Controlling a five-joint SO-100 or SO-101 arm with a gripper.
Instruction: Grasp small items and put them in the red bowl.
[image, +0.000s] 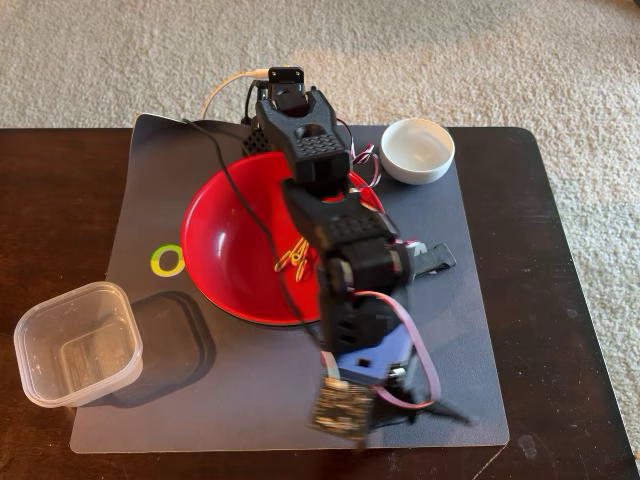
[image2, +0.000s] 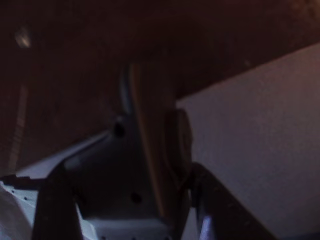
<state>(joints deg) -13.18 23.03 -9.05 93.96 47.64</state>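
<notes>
Presently: yellow clips (image: 293, 256) lie pooled in red bowl (image: 225, 250), delivered; arm reaches toward six o'clock over grey mat (image: 200, 400) (jaw state cannot be told), clear tub (image: 77, 343) at eight o'clock.

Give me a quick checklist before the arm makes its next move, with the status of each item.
1. Red bowl upright on the mat: ok.
2. Yellow clip already inside the bowl: ok.
3. Clear tub outside the bowl, at the mat's left edge in the fixed view: ok.
4. White dish outside, on the mat beside the bowl: ok.
5. Gripper open or shut: cannot tell, the wrist view is dark and blurred.
6. Anything held in the gripper: cannot tell.
</notes>
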